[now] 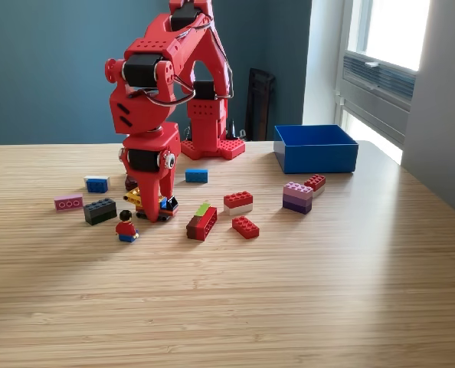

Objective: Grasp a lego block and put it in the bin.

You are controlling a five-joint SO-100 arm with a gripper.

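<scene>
My red gripper points straight down onto the table, its tip among a small cluster of lego pieces: a yellow one on one side and a blue-and-black one on the other. From this side the fingers look like a single wedge, so the gap between them and any hold on a piece stay hidden. The blue bin stands open-topped at the back right of the view, well away from the gripper.
Loose lego lies around: a pink block, a black block, a blue-white block, a minifigure, a blue block, a red-white block, a red block and a purple stack. The arm's base is behind.
</scene>
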